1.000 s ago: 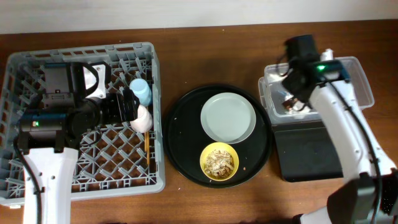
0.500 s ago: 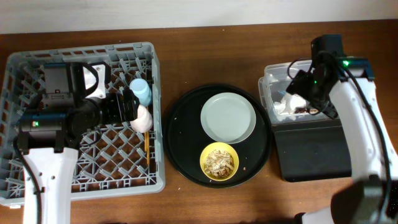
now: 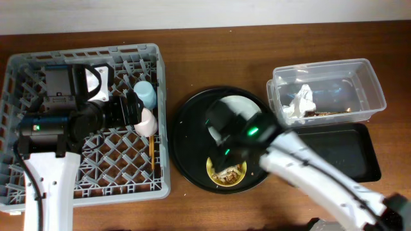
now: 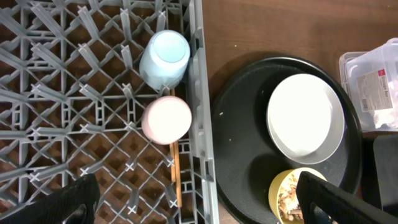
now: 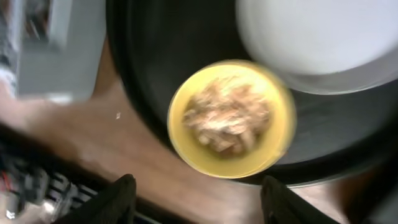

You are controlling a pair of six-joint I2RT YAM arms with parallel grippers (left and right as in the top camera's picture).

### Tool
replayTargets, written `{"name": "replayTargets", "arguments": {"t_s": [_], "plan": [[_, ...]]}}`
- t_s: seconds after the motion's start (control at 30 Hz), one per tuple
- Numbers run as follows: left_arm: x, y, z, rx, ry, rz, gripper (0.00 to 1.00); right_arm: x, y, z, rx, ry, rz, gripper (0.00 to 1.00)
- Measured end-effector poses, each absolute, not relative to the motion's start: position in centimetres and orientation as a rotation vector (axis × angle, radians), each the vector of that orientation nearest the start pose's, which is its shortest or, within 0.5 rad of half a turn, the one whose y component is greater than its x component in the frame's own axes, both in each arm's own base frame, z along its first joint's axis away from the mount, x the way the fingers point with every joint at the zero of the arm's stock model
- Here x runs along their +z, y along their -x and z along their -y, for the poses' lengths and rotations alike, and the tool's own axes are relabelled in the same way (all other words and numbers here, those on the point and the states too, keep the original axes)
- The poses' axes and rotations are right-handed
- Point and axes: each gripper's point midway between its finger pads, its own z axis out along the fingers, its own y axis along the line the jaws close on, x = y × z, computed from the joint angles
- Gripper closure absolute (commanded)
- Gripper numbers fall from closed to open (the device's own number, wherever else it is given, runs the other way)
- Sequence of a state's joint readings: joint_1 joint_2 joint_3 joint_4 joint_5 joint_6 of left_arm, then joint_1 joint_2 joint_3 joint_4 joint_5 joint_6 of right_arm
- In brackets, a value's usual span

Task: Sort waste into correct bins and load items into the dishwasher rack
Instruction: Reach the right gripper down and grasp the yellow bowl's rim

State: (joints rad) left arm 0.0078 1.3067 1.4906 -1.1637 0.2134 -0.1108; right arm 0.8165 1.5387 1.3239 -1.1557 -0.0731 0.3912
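**Cups and chopsticks racked, bowl of scraps on the round tray**

The dishwasher rack (image 3: 83, 52), a square grey plastic crate with a lattice floor and pegs, sits at the left of the brown wooden desk (image 3: 192, 58). Against its right wall stand a light-blue cup (image 4: 165, 57) and, just beside it, a pink cup (image 4: 167, 119), both small, smooth and round. Two thin wooden chopsticks (image 4: 176, 174) lie on the lattice below the pink cup.

The large round black tray (image 4: 242, 155) is beside the rack. It carries a pale round plate (image 4: 305, 118), bare and glossy, and a yellow bowl (image 5: 283, 124) filled with beige flaky food scraps (image 5: 227, 121).

At the right, the clear rectangular tub (image 3: 376, 90) holds a crumpled white tissue (image 3: 300, 104) at its left end and a small gold-brown wrapper (image 3: 331, 113) next to it. The shallow black rectangular tray (image 3: 340, 151) lies touching the tub's near side; nothing shows in the part not hidden by the arm.

The left jaws hang over the rack, spread wide, with nothing between them. The right arm (image 3: 302, 160) shows blurred across the round tray; its jaws are wide apart above the yellow bowl and grip nothing.
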Motion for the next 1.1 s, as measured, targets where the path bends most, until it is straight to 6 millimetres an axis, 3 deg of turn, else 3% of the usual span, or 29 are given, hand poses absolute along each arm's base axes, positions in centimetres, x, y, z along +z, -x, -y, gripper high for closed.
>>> {"name": "replayTargets", "arguments": {"t_s": [0.1,0.2,0.33,0.5,0.63,0.77,0.9,1.0,1.1], "plan": [[27.1,-31.6,3.4,-0.312,0.068,-2.546,0.01,10.6,-17.9,-25.2,0.247,0.768,-2.942,0.38],[27.1,-31.6,3.4,-0.312,0.068,-2.546,0.01,8.3,-16.5,-26.0,0.229,0.846,-2.908,0.38],[27.1,-31.6,3.4,-0.313,0.068,-2.546,0.01,6.4,-16.8,-25.5,0.146,0.858,-2.851,0.50],[27.1,-31.6,3.4,-0.312,0.068,-2.546,0.01,4.9,-17.9,-25.8,0.157,0.827,-2.780,0.55],[27.1,-31.6,3.4,-0.312,0.068,-2.546,0.01,5.0,-18.4,-26.3,0.167,0.827,-2.747,0.59],[27.1,-31.6,3.4,-0.312,0.068,-2.546,0.01,4.9,-19.1,-26.9,0.174,0.841,-2.709,0.78],[27.1,-31.6,3.4,-0.312,0.068,-2.546,0.01,3.5,-19.0,-26.5,0.121,0.861,-2.738,0.79],[27.1,-31.6,3.4,-0.312,0.068,-2.546,0.01,3.4,-19.0,-26.4,0.110,0.862,-2.745,0.96],[27.1,-31.6,3.4,-0.312,0.068,-2.546,0.01,3.3,-18.9,-26.1,0.092,0.872,-2.747,0.96]]}}
